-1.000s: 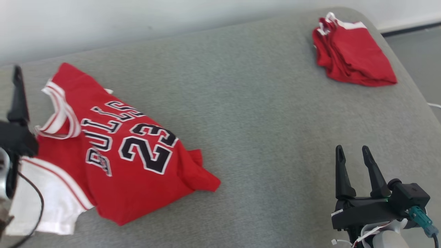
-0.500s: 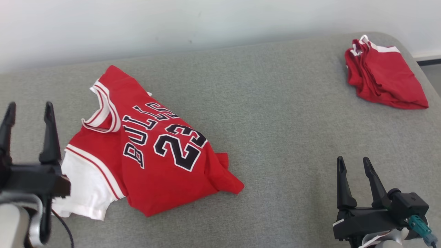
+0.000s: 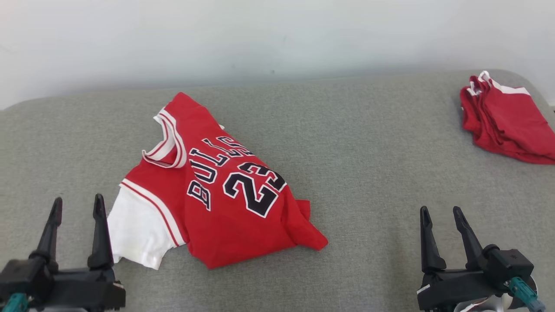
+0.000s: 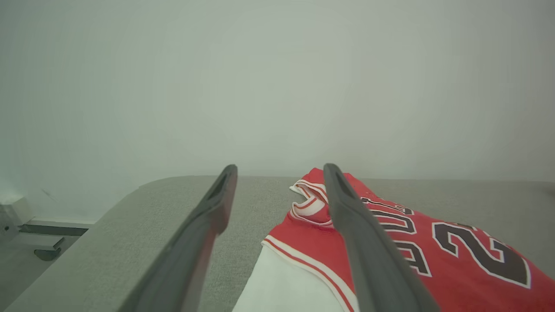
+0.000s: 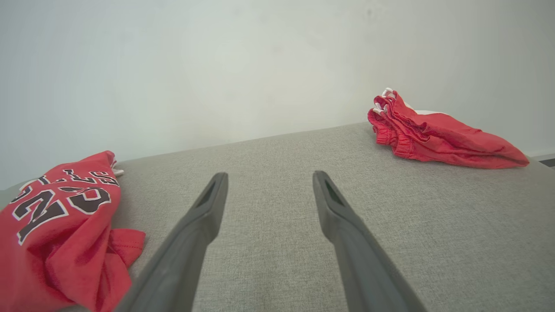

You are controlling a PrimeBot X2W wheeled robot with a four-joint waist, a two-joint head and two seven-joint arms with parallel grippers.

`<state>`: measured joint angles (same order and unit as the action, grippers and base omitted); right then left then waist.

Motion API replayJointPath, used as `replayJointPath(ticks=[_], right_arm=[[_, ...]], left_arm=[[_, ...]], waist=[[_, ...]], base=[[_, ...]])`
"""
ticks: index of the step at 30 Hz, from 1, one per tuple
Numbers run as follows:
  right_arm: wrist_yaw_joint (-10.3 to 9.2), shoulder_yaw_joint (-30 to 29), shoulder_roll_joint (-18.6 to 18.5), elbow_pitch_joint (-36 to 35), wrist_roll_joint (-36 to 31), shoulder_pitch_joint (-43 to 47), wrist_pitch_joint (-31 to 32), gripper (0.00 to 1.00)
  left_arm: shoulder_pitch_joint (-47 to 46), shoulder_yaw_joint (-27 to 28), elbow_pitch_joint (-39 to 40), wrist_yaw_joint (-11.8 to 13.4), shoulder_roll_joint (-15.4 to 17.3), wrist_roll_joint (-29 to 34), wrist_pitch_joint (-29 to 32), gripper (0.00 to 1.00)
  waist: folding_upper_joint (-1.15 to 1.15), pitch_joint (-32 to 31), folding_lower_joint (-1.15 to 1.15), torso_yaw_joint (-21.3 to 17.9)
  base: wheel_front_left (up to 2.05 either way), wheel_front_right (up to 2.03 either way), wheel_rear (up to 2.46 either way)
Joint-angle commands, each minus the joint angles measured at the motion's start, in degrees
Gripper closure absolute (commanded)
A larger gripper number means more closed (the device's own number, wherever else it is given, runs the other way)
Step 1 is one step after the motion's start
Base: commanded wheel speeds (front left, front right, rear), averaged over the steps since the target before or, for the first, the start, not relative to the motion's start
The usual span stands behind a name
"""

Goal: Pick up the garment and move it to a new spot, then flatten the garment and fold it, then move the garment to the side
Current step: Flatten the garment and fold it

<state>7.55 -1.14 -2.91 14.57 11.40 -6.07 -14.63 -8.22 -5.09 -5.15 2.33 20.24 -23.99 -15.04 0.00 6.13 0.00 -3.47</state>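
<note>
1. Grey padded surface [image 3: 368,173]: the jersey lies on it, left of centre.
2. Red jersey [image 3: 225,208]: rumpled, hem bunched, with a white sleeve, a striped collar and black "BULLS 23" lettering.
3. Left gripper [image 3: 78,200] and right gripper [image 3: 440,209]: jaws spread, both empty.

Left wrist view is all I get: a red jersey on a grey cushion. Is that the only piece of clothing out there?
Observer: No. A second red garment with white trim lies at the far right corner of the grey surface.
Operator: Is the other arm touching anything?
Observer: No. The right end effector is open, with bare grey surface around it, apart from both garments.
Operator: Is the jersey lying flat?
Observer: Not fully. The jersey has its lower hem bunched up at the corner nearest the right end effector.
</note>
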Motion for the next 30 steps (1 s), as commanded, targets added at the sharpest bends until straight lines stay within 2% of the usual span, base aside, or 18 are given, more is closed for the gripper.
replayJointPath(ticks=[1,5,8,11,16,22,24,26,30], right_arm=[[-0.16,0.1,-0.1,-0.3,-0.3,0.7,0.2,0.0],[-0.16,-0.2,-0.1,-0.7,-0.4,1.5,0.4,0.0],[-0.16,-0.2,-0.1,-1.0,-0.4,1.7,0.8,0.0],[-0.16,0.1,-0.1,-1.5,-0.3,1.1,1.0,0.0],[-0.16,0.3,-0.1,-1.9,-0.4,0.6,1.2,0.0],[-0.16,0.9,-0.1,-1.2,0.5,-0.4,0.7,0.0],[-0.16,0.9,-0.1,-0.8,0.9,-0.8,0.4,0.0],[-0.16,1.2,-0.1,-0.4,1.1,-1.2,0.3,0.0],[-0.16,1.3,0.0,0.4,1.5,-1.8,-0.1,0.0]], left_arm=[[1.8,1.4,0.2,-0.6,-1.9,1.1,-0.2,0.0],[4.9,3.7,0.8,-1.4,-5.3,3.0,-0.2,0.0],[5.9,4.0,-0.9,-2.4,-6.3,4.9,-0.2,0.0],[3.4,3.8,-3.7,-4.0,-5.1,7.1,-0.2,0.0],[-0.7,4.1,-6.9,-5.5,-3.1,6.9,0.4,0.0],[-7.9,4.0,-11.5,-7.7,1.3,5.4,5.0,0.0],[-10.0,4.0,-13.3,-8.4,1.8,3.7,6.8,0.0],[-11.8,3.8,-15.0,-8.8,3.8,3.3,8.6,0.0],[-14.1,2.6,-18.4,-9.4,5.6,0.7,12.8,0.0]], waist=[[0.0,-0.9,0.0,1.2],[0.0,-1.2,0.0,2.1],[0.0,-1.0,0.0,2.5],[0.0,-0.2,0.0,2.4],[0.0,0.9,0.0,1.5],[0.0,2.9,0.0,-0.9],[0.0,3.4,0.0,-1.8],[0.0,3.9,0.0,-2.8],[0.0,4.9,0.0,-4.5]], base=[[0.0,0.0,0.0],[0.0,0.0,0.0],[0.0,0.0,0.0],[0.0,0.0,0.0],[0.0,0.0,0.0],[0.0,0.0,0.0],[0.0,0.0,0.0],[0.0,0.0,0.0],[0.0,0.0,0.0]])
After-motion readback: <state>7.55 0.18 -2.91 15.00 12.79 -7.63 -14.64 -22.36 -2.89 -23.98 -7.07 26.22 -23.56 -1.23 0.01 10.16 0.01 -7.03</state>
